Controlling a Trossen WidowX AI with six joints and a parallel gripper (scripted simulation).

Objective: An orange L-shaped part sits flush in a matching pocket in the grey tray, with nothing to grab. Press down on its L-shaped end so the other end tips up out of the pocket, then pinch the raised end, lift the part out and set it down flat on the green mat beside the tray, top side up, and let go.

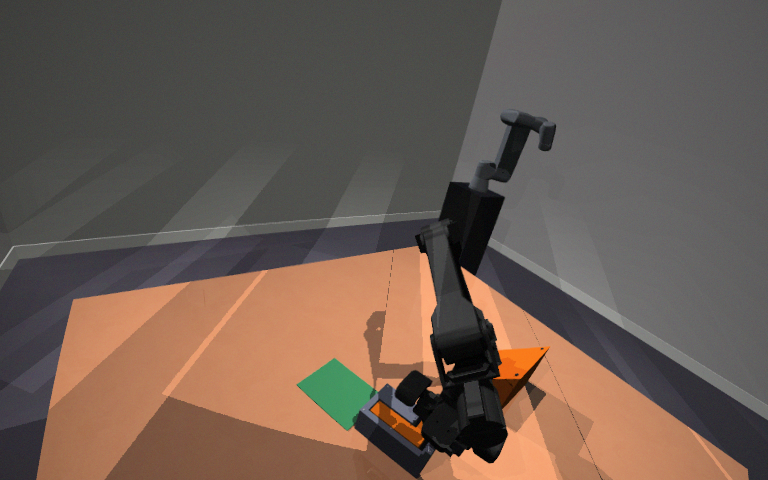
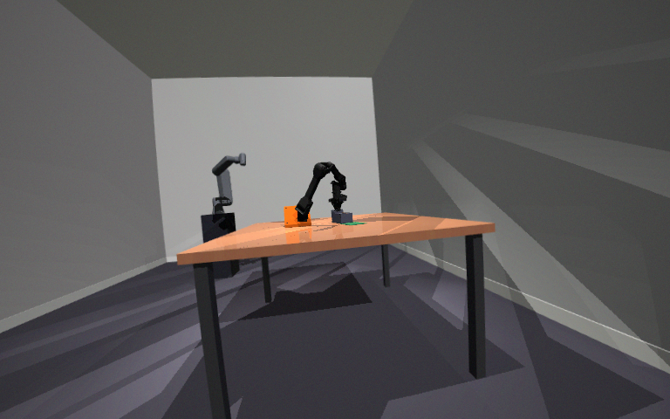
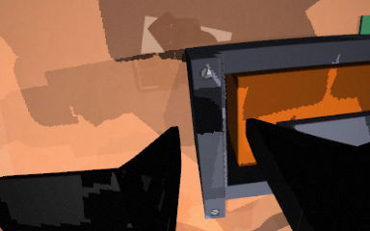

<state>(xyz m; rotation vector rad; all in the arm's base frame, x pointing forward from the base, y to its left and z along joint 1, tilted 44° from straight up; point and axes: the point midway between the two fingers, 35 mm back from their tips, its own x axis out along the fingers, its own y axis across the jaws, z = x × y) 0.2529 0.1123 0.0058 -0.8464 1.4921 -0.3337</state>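
The gripper (image 3: pixel 212 159) hangs low over the grey tray (image 3: pixel 209 144), jaws partly closed and holding nothing. One finger (image 3: pixel 145 188) sits outside the tray's end wall, the other (image 3: pixel 308 168) over the pocket, where the orange L-shaped part (image 3: pixel 289 96) lies, apparently flush. Risk: descending like this, the jaws straddle the wall, and only the inner finger can press on the part. The green mat (image 1: pixel 335 391) lies beyond the tray's far end.
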